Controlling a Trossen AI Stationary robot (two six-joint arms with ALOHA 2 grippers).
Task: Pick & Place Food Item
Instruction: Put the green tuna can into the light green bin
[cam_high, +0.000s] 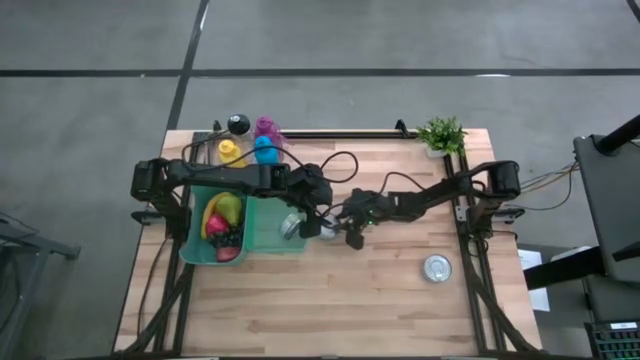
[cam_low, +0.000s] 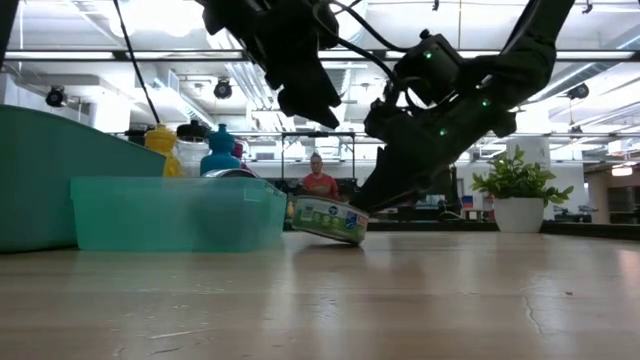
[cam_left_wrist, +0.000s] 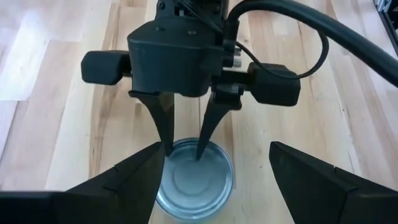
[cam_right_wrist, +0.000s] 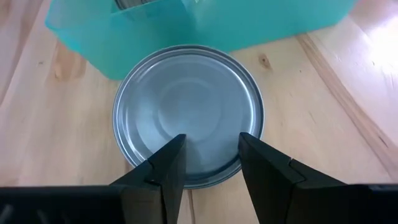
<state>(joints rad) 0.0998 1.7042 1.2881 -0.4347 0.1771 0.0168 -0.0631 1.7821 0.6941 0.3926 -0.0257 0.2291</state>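
Observation:
A silver can (cam_high: 293, 228) with a printed label sits tilted on the table right beside the small teal bin (cam_high: 268, 232). In the low view the can (cam_low: 328, 221) has its bin-side end raised. My right gripper (cam_right_wrist: 211, 146) reaches in from the table's right, its fingers a little apart with their tips on the can's lid (cam_right_wrist: 189, 106). My left gripper (cam_left_wrist: 216, 149) hovers above the can (cam_left_wrist: 193, 183), wide open. Its fingers touch nothing. My right gripper touches the can's flat lid near its rim (cam_left_wrist: 186, 163) with both fingertips (cam_left_wrist: 200, 152), which stand slightly apart. It comes slanting down from the table's right. The can is tilted, its lower edge (cam_low: 355, 240) on the table and its other end up by the bin.
A larger teal bin (cam_high: 195, 250) at the left holds fruit (cam_high: 225, 222). Coloured bottles (cam_high: 250, 148) stand at the far left. A potted plant (cam_high: 441, 133) is at the far right. A second can (cam_high: 436, 268) lies on open wood near the right edge.

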